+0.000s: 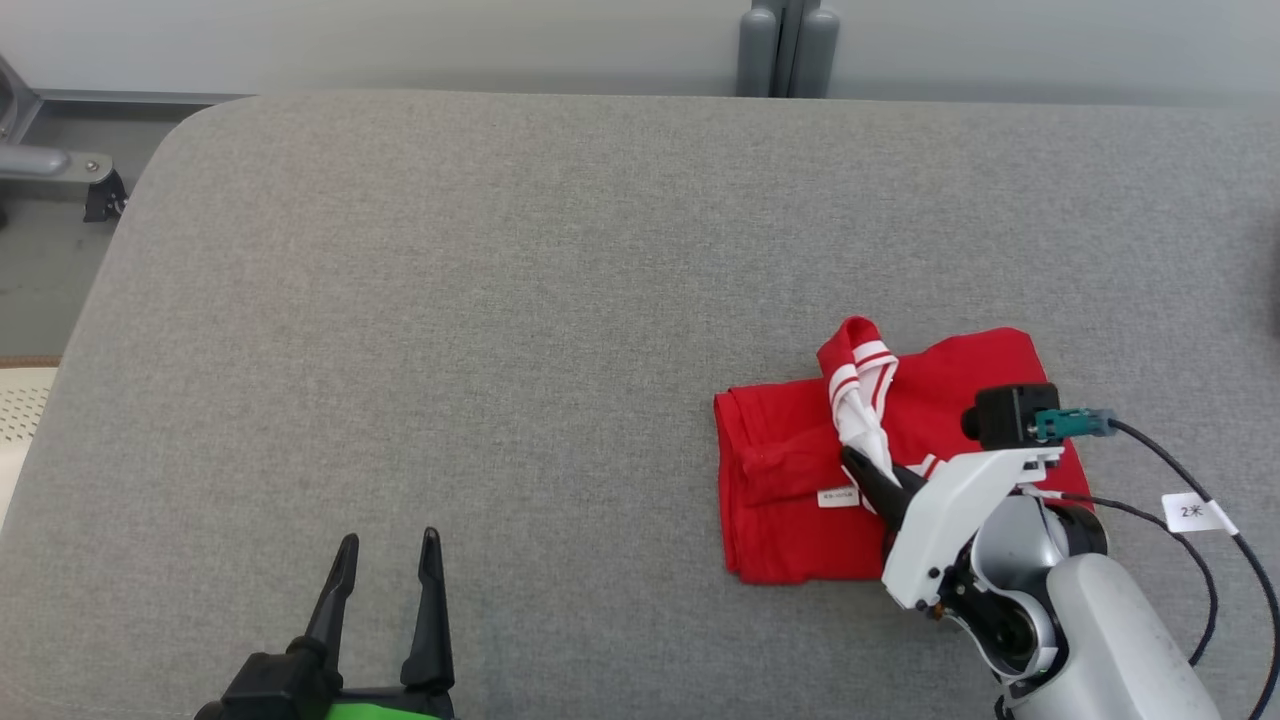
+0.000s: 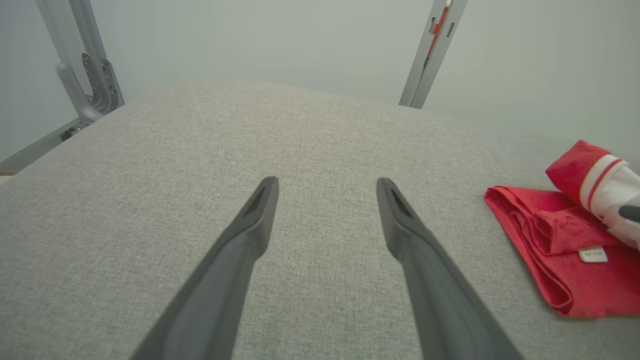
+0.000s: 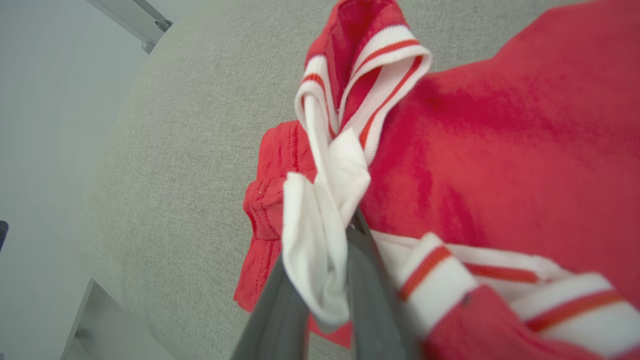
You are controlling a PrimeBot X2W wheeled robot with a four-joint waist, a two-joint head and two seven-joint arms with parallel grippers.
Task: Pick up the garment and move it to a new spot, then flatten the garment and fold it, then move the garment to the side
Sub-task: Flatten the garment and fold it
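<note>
A red garment [image 1: 800,470] with white, red-striped trim lies folded on the grey padded table [image 1: 500,300], right of centre. My right gripper [image 1: 862,468] is shut on the garment's white trim, which stands up in a twisted loop above the folded part. In the right wrist view the white cloth [image 3: 320,240] is pinched between the two dark fingers, with the red body [image 3: 500,165] spread behind. My left gripper [image 1: 385,585] hovers open at the lower left, well clear of the cloth. From the left wrist, the garment [image 2: 560,250] lies at the right edge, beyond the spread fingers [image 2: 260,215].
A black cable [image 1: 1200,520] with a white tag hangs off the right wrist. Grey metal posts [image 1: 785,45] stand behind the table's far edge, and a metal frame [image 1: 50,160] sits beyond its left corner. Bare grey padding stretches left of and behind the garment.
</note>
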